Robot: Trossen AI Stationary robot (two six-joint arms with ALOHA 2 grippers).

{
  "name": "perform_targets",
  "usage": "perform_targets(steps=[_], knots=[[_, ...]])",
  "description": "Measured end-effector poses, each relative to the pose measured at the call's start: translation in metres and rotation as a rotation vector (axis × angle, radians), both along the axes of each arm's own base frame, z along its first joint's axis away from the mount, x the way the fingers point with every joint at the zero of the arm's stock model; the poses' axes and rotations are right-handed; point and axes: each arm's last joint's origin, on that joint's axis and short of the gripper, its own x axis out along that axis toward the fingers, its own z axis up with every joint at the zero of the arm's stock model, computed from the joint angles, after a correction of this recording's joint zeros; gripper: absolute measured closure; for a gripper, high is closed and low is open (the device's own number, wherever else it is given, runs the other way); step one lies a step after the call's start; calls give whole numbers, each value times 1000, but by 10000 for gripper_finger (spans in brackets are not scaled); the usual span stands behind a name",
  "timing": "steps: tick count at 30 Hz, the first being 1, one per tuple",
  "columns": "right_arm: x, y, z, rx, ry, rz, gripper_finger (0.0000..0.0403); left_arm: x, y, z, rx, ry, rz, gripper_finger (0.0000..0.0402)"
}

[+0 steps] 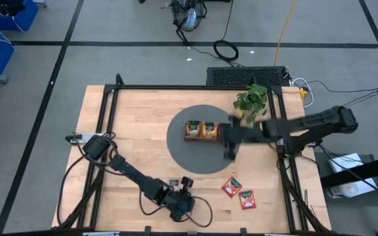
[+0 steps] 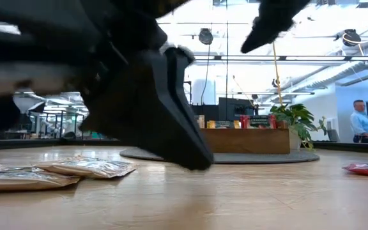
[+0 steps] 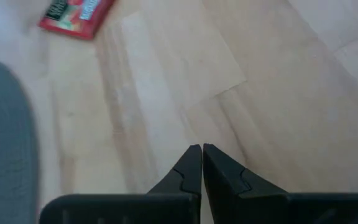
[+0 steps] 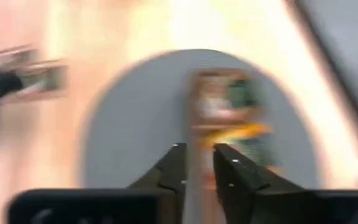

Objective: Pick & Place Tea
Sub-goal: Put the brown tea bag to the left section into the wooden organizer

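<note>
A grey floor crossed by dark lines is spreading around the wooden table, with black cables lying on it beyond the far edge. Bright ceiling lights are glaring across an open hall, where a person is standing at far right.
</note>
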Motion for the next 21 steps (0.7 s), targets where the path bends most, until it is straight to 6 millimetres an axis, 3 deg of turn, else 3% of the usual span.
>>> perform_targets(steps=[3,9,13,16,21], knots=[[-6,36,-26,12,-62,154,388,-6,-5,7,66,-36,17,380],[-16,76,-79,43,-359,343,384,-22,-11,24,286,-92,76,380],[-31,82,-107,88,-556,381,397,-30,-11,27,341,-54,63,380],[-42,78,-129,97,-589,389,400,-31,-7,31,358,-59,81,380],[-46,75,-138,126,-611,367,402,-38,5,26,385,-30,111,380]])
